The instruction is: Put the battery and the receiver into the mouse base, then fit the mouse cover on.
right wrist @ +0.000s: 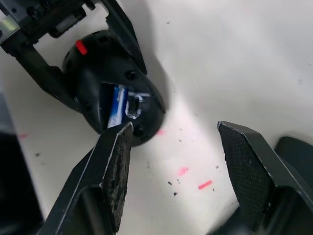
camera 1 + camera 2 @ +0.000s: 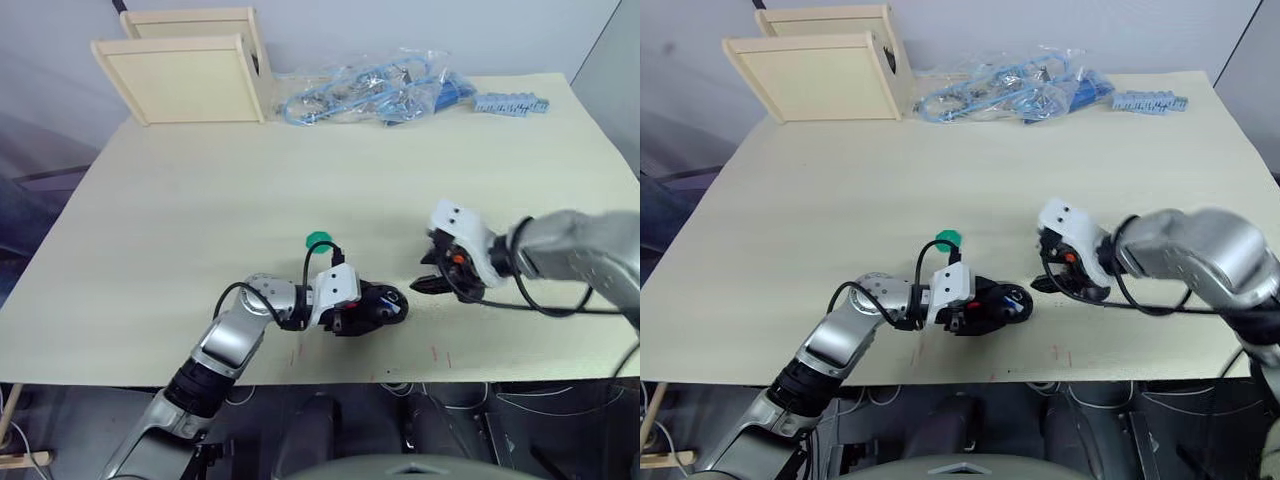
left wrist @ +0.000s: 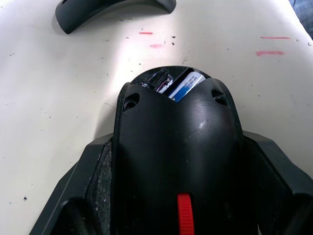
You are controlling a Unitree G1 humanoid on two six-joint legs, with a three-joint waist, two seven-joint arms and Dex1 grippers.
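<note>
While the left gripper (image 2: 385, 310) clamps the mouse base (image 3: 178, 147), with the battery (image 1: 116, 105) seated inside, the right gripper (image 1: 173, 161) hovers just beside it, jaws wide and empty.

My left gripper (image 3: 178, 196) covers both sides of the mouse base (image 3: 178, 147). Only an end of the battery (image 3: 186, 87) shows inside it. Beyond it, the mouse cover (image 3: 112, 10) is cut off by the edge.
</note>
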